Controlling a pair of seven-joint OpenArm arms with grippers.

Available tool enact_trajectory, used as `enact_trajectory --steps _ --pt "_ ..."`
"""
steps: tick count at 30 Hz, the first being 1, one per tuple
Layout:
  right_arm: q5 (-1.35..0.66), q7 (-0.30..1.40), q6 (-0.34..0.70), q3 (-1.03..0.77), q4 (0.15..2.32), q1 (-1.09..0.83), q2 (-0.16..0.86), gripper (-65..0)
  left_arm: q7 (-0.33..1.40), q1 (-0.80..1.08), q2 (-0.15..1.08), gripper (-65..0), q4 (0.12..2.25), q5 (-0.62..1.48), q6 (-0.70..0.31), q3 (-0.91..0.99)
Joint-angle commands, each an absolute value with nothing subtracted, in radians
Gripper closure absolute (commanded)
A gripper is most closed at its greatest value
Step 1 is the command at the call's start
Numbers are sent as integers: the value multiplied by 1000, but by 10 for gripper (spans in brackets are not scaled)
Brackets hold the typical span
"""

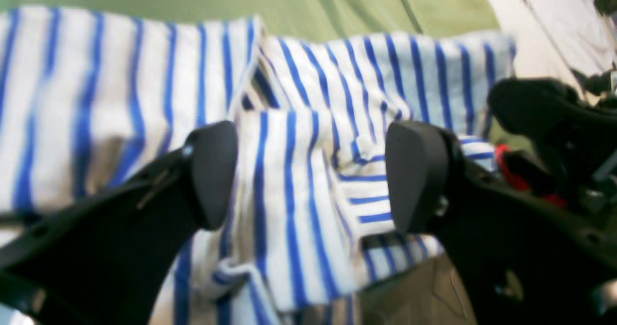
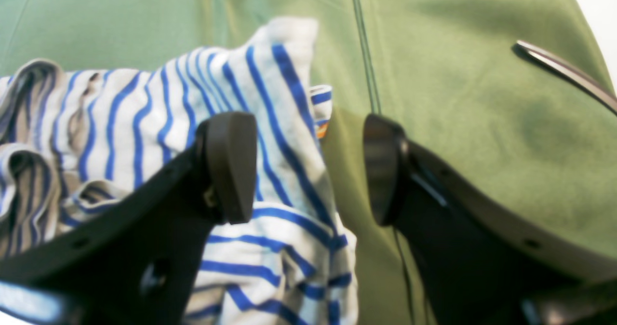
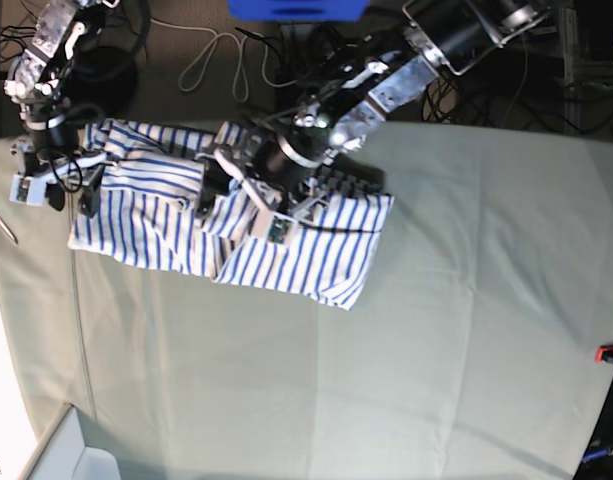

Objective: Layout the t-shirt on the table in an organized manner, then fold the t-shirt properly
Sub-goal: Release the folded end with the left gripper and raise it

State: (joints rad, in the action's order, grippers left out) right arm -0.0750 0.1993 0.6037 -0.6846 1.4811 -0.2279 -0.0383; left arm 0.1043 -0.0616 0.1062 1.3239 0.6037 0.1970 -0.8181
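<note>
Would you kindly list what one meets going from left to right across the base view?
Right tool → striped t-shirt → bare table cloth → red clamp at the edge.

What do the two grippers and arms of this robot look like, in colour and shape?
Both grippers, the left gripper and the right gripper, have matte black fingers that taper forward and end in rounded dark pads. In the base view, the arms have silver metal segments with black joints, and loose cables run behind them.
</note>
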Motion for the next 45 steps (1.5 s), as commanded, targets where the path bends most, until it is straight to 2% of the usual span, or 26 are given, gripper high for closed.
enact_trajectory --steps 1,6,14,22,29,31,32,35,36,40,42,45 --pt "-87 200 604 -690 1497 -219 -30 -362 84 -90 84 -463 1305 602 196 -814" --pt "-85 331 604 -696 1497 -193 -30 -362 81 -99 61 -463 1239 604 194 -816" --pt "-85 418 602 -693 1495 -188 -30 -362 79 -99 122 -463 1437 604 196 -796" --pt "2 444 601 -690 1365 -159 -5 -362 79 -44 252 -463 1517 605 196 -527" --pt "24 443 602 -687 1326 -150 -8 -354 79 71 295 -463 1517 605 194 -249" --pt "24 443 602 -654 1328 -150 -8 -304 79 96 292 -463 1517 605 194 -179" --pt "22 443 604 -631 1328 -153 -8 -252 79 110 291 -463 1517 605 194 -148" --pt "22 443 604 -611 1331 -153 -8 -19 81 131 289 -463 1512 605 194 -93" --pt "22 443 604 -608 1334 -151 -8 0 84 133 289 -463 1509 605 194 -82" --pt "19 443 608 -605 1408 -159 -13 0 84 145 295 -463 1508 605 194 -59" --pt "19 443 610 -610 1495 -163 -47 0 85 145 295 -463 1506 605 194 -38" --pt "21 444 694 -608 1630 -179 -91 0 85 145 295 -463 1506 605 194 -28"
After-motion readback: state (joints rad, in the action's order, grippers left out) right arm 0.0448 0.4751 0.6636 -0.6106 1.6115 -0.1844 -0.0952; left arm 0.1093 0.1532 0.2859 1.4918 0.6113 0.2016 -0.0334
